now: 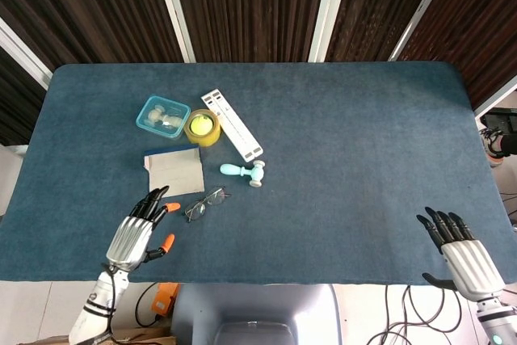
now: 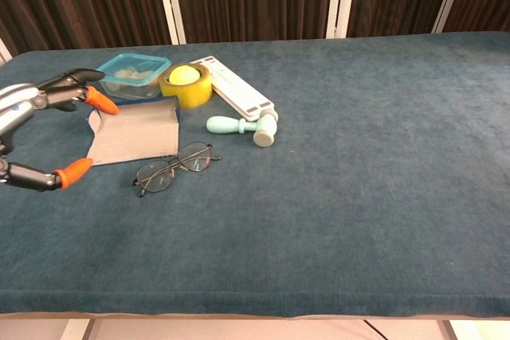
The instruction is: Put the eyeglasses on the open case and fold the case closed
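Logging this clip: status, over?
Left robot hand open near eyeglasses; right robot hand open, idle. Eyeglasses beside open case. Nothing blocking.

tape roll [image 1: 202,128], tub [image 1: 162,116], mint toy hammer

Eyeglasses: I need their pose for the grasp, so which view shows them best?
The chest view: the eyeglasses appear larger there, with lenses and frame distinct. In the head view they are small, beside the left hand.
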Robot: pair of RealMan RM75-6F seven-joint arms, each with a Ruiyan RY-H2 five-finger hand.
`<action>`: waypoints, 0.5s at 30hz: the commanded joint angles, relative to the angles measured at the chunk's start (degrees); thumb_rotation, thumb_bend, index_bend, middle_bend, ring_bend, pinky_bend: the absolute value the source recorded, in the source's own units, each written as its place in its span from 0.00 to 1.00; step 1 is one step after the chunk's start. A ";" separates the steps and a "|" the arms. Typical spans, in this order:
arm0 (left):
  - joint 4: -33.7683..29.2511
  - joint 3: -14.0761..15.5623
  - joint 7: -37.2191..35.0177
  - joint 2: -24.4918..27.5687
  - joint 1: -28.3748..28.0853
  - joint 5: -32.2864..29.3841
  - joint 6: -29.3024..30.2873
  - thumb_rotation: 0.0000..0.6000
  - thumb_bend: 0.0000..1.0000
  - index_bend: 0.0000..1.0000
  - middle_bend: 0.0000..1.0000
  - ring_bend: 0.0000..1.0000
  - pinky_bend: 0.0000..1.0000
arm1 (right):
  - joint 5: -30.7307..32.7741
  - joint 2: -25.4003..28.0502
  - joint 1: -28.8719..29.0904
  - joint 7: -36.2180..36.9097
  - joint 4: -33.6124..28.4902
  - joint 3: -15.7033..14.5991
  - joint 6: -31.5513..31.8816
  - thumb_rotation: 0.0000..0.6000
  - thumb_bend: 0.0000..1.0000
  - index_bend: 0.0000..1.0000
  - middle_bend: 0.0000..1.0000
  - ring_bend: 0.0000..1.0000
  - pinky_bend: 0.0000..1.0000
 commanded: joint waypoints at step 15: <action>9.08 -13.44 43.80 -21.08 -14.42 -33.21 -0.33 1.00 0.36 0.34 0.02 0.00 0.17 | -1.84 1.88 0.68 3.74 0.05 -0.93 -0.11 1.00 0.25 0.00 0.00 0.00 0.00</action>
